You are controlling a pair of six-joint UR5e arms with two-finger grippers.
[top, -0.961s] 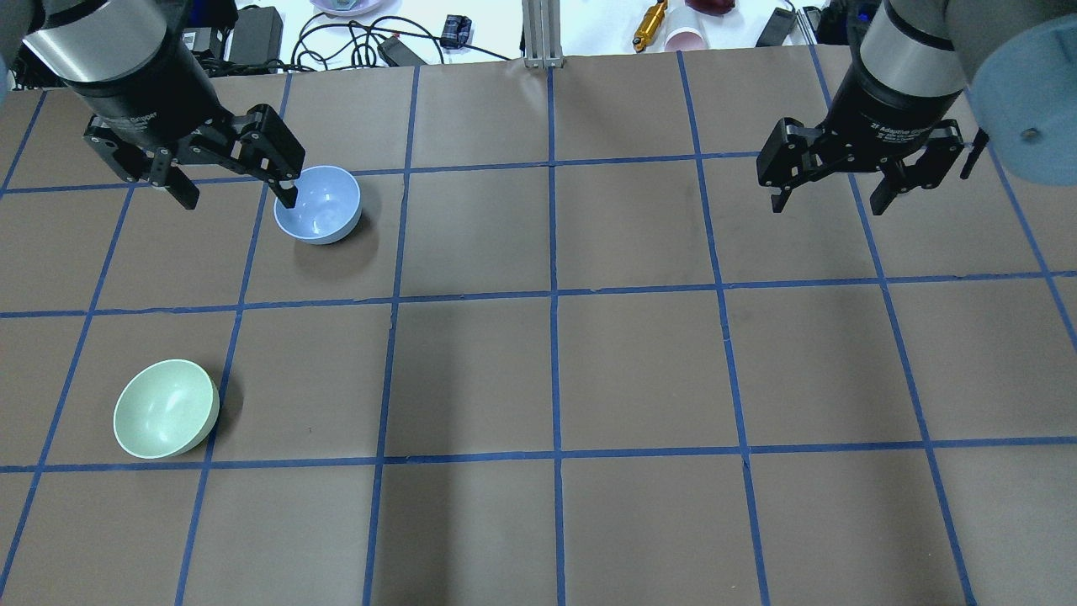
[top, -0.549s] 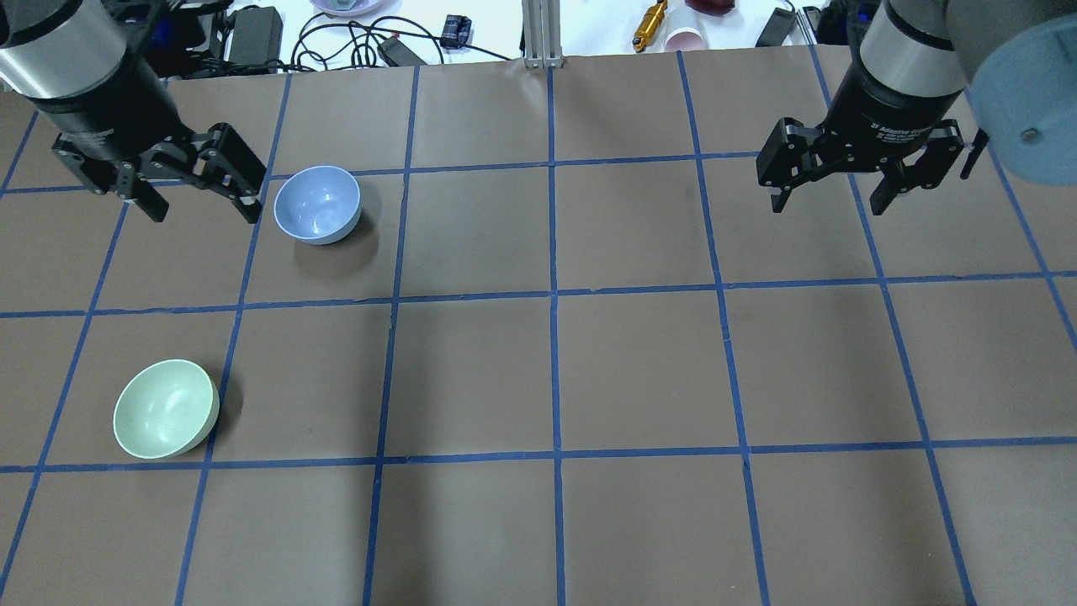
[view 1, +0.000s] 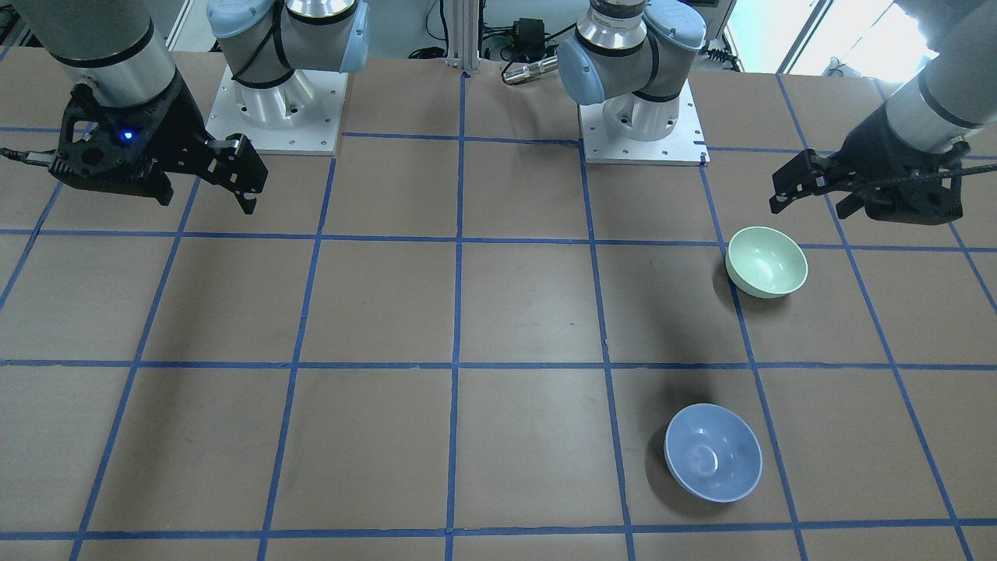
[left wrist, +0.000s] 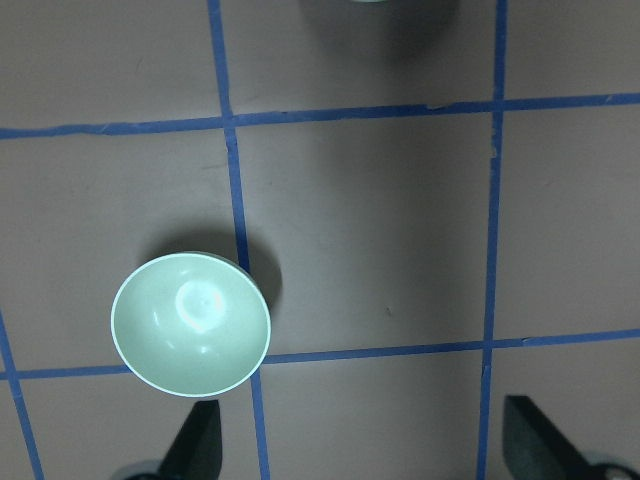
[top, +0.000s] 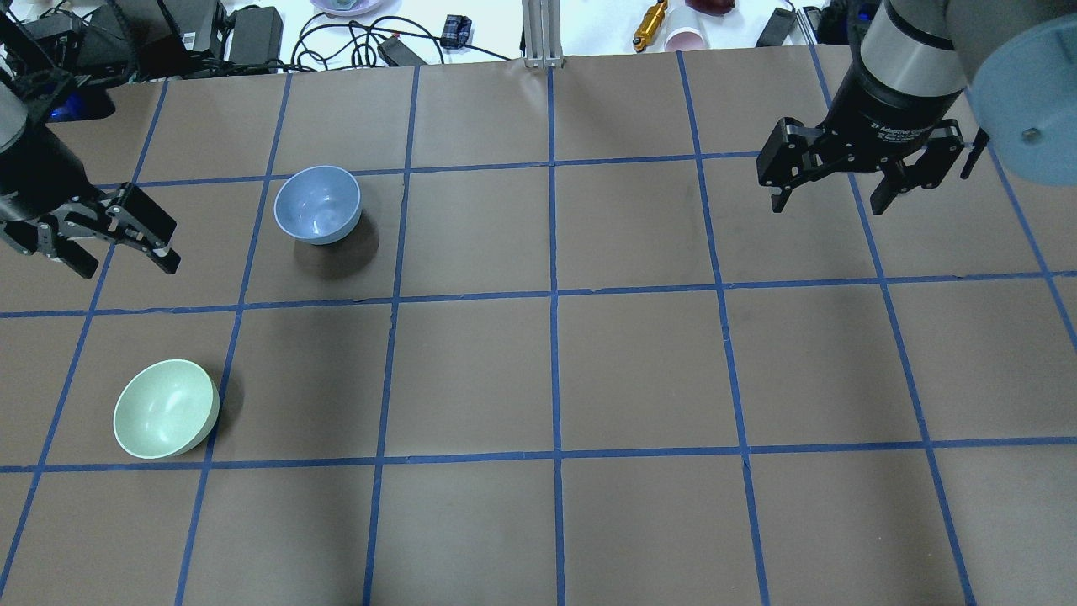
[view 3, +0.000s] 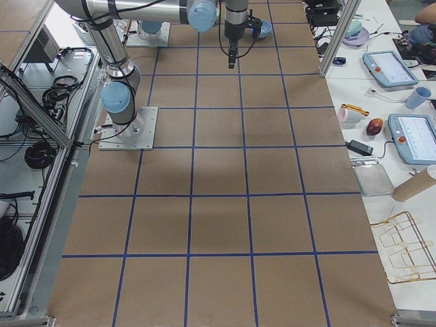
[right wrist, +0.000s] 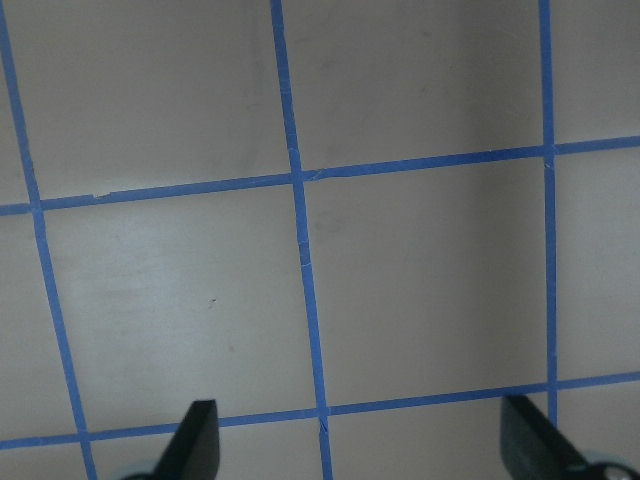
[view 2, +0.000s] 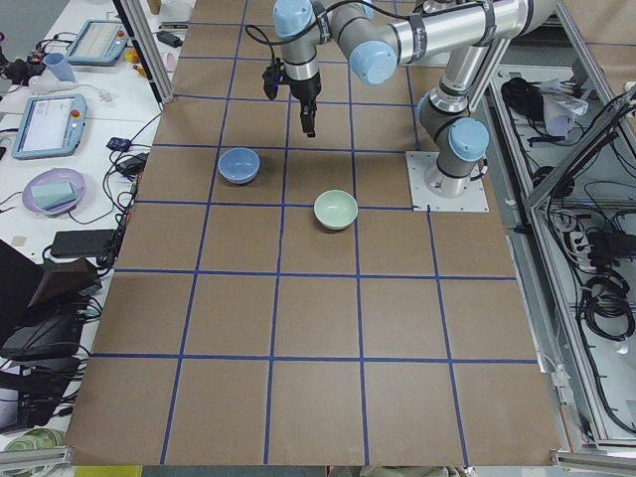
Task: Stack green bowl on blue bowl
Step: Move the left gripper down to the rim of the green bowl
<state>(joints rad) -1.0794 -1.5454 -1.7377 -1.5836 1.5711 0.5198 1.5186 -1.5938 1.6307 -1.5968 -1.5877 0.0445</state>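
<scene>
Green bowl [top: 167, 409] lies apart from the spread left hand [top: 128, 268].

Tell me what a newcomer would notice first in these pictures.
Two bowls sit apart on the robot's left side of the blue-taped table: the green bowl nearer the robot, the blue bowl farther out. The left end effector hangs open beside them; the right end effector hangs open across the table.
</scene>
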